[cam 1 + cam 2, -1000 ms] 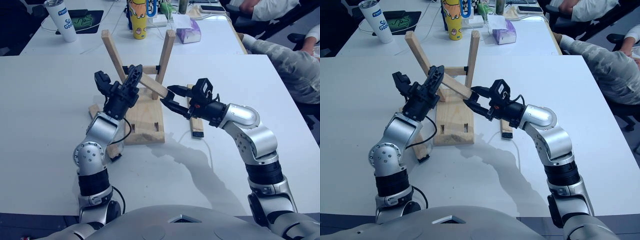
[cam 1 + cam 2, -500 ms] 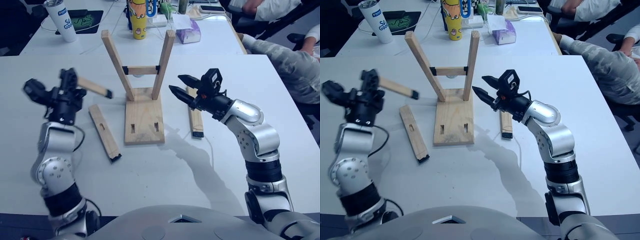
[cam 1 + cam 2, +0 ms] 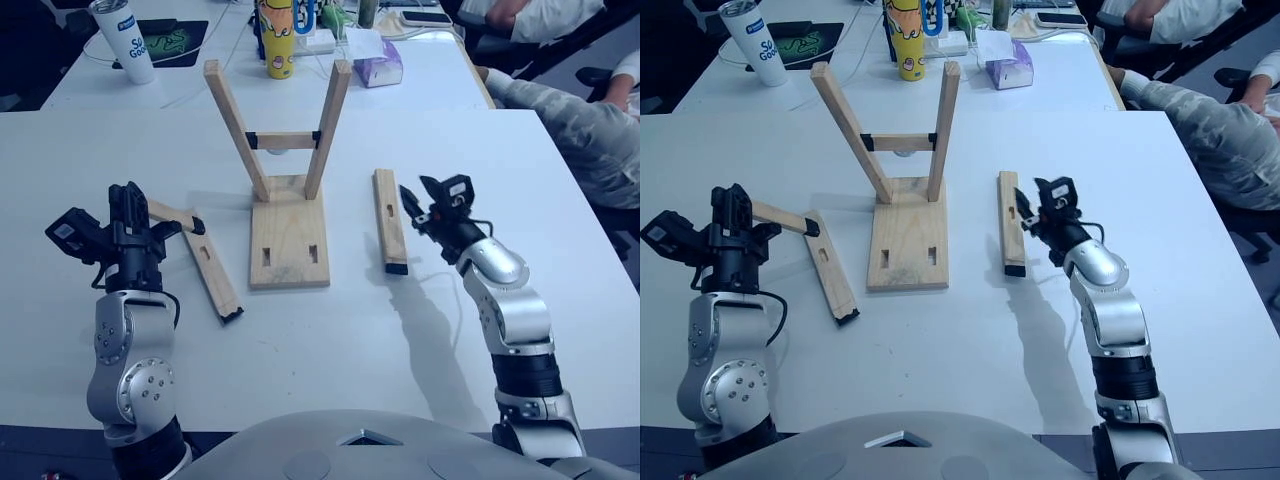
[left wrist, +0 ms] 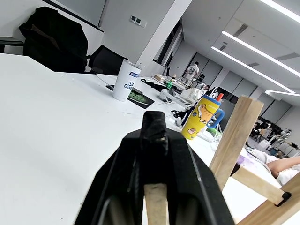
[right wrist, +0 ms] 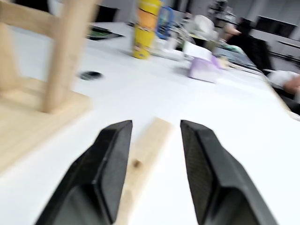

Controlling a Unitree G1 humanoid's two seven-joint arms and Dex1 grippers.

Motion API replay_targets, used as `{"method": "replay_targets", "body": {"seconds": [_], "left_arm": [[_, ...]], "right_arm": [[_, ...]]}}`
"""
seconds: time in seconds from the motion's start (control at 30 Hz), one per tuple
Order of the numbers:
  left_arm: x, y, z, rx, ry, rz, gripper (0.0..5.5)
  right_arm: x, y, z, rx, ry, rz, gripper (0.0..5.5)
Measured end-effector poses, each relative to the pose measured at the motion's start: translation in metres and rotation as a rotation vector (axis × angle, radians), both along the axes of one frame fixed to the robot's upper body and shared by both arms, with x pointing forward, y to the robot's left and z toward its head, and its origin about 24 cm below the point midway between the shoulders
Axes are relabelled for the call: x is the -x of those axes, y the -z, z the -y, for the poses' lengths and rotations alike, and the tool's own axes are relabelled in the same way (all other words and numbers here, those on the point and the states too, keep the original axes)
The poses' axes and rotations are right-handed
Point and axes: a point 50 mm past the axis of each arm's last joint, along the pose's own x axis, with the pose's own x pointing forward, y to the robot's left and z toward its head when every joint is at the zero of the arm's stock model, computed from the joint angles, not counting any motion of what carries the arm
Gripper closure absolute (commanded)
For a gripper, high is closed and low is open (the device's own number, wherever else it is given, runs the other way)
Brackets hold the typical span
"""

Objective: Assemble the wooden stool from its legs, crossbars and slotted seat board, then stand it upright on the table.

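Note:
The slotted seat board [image 3: 288,240] lies flat mid-table. Two legs [image 3: 232,120] rise from its far end, joined by a crossbar [image 3: 285,140]. My left gripper [image 3: 134,214] is left of the board, shut on one end of a short loose crossbar [image 3: 178,215]; the wood shows between its fingers [image 4: 156,206]. A loose leg [image 3: 211,266] lies on the table just right of that gripper. Another loose leg [image 3: 389,220] lies right of the board. My right gripper [image 3: 419,192] is partly open, well above the table just right of that leg, and the wood [image 5: 146,152] shows between its fingers [image 5: 106,171].
Along the far edge stand a white tumbler [image 3: 124,40], a yellow cup [image 3: 277,40] and a purple tissue pack [image 3: 378,70]. A black mat [image 3: 175,40] lies beside the tumbler. A person's sleeve [image 3: 570,130] rests at the right table edge.
My left arm has swung from the stool frame out to the left and lowered, carrying the crossbar. My right gripper has drawn back right, down to the right of the loose leg.

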Motion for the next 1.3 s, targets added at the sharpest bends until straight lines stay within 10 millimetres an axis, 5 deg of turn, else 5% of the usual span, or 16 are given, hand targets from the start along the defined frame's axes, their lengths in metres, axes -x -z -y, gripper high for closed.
{"method": "replay_targets", "body": {"seconds": [0.3, 1.3], "left_arm": [[0.006, 0.011, -0.007, -0.054, -0.035, -0.061, 5.09], [0.001, 0.037, -0.004, 0.04, -0.102, -0.163, 5.09]], "right_arm": [[0.015, 0.027, 0.008, -0.016, 0.233, 0.02, 5.48], [0.014, 0.036, 0.006, 0.006, 0.236, 0.057, 5.5]]}}
